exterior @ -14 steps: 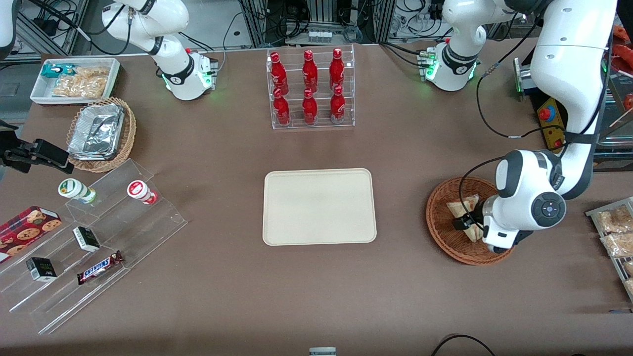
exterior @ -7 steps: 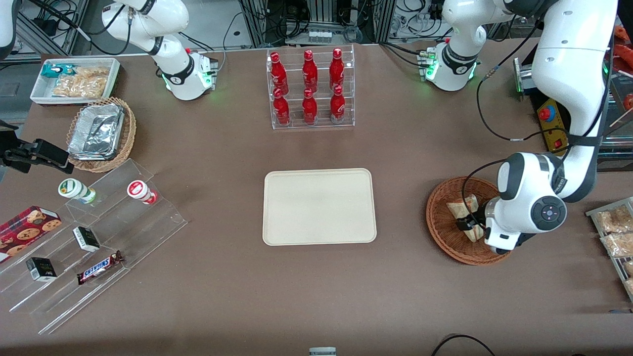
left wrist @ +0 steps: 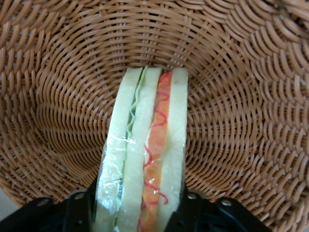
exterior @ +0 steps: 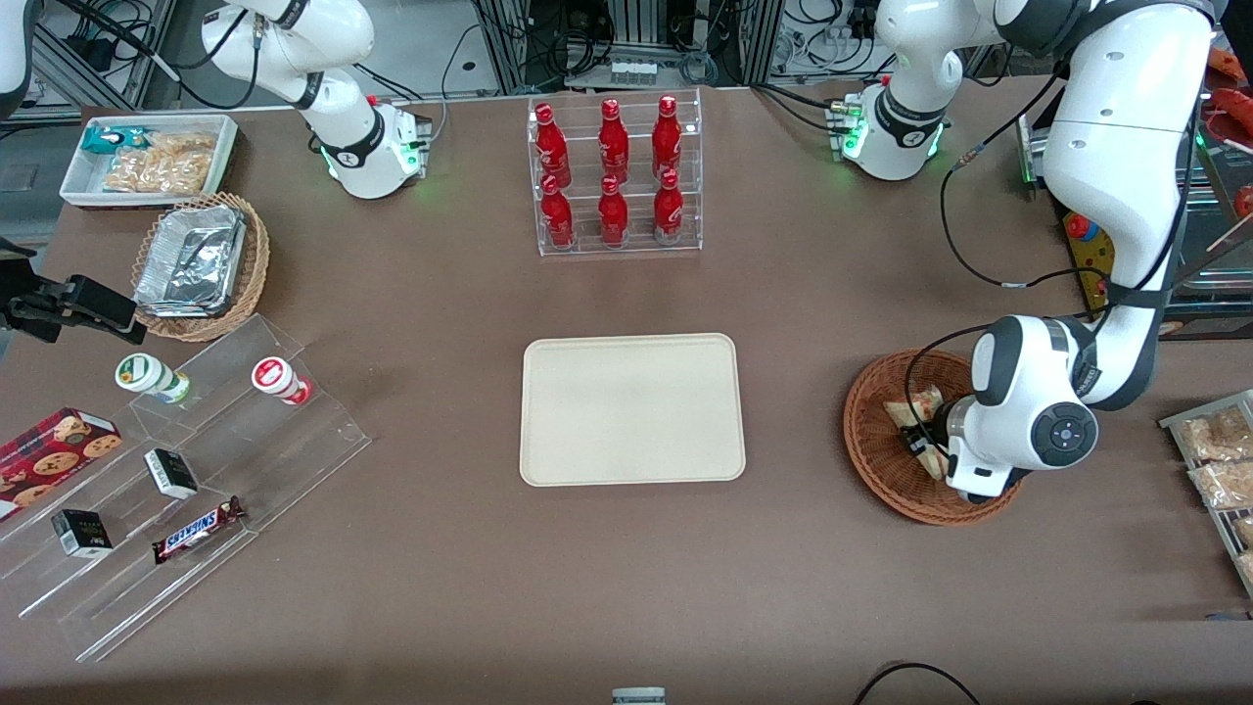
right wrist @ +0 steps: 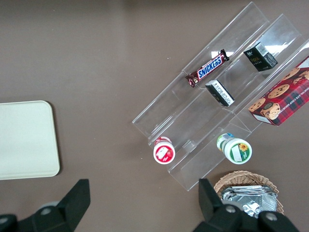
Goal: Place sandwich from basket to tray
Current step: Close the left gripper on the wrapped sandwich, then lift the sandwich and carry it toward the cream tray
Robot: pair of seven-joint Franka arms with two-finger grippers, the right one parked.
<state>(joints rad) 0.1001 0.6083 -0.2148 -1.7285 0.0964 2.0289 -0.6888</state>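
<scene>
Over the last second the gripper [exterior: 925,450] had shifted slightly inside the wicker basket [exterior: 871,460], jaws clasping the wrapped sandwich [left wrist: 142,159]. Grasp still closing; cream tray [exterior: 631,409] sat bare, well apart.

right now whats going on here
The left arm's gripper is down in the basket, its fingers on either side of a wrapped sandwich. The sandwich is in the basket, not yet carried over. The tray sits at the middle of the table with nothing on it.
</scene>
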